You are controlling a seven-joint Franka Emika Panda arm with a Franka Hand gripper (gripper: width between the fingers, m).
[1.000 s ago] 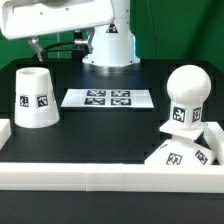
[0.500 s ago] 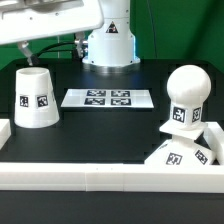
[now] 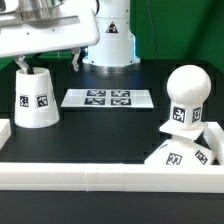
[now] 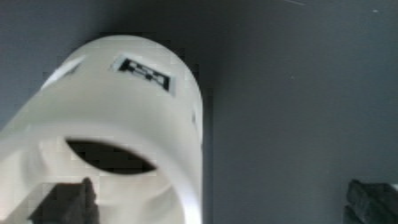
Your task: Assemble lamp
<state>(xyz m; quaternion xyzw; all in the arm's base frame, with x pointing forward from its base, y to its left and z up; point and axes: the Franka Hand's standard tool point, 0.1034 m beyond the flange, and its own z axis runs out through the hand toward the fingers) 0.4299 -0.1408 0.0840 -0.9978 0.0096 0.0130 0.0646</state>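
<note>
The tapered white shade (image 3: 36, 98) stands wide end down at the exterior view's left, with a tag on its side. In the wrist view the shade (image 4: 116, 120) shows its dark top hole. My gripper (image 3: 48, 62) hangs open and empty just above the shade. In the wrist view the gripper (image 4: 221, 205) has one fingertip (image 4: 68, 205) over the shade's top and the other off to the side over bare table. The round-topped bulb (image 3: 186, 95) stands at the exterior view's right. The low base (image 3: 182, 152) stands upright beneath it.
The marker board (image 3: 108, 98) lies flat in the middle of the black table. A long white rail (image 3: 100, 176) runs along the front edge, and a shorter one (image 3: 4, 130) sits at the exterior view's left. The arm's pedestal (image 3: 108, 45) stands at the back.
The arm has swung toward the exterior view's left and come lower, bringing the open gripper over the shade. The lamp parts have not moved.
</note>
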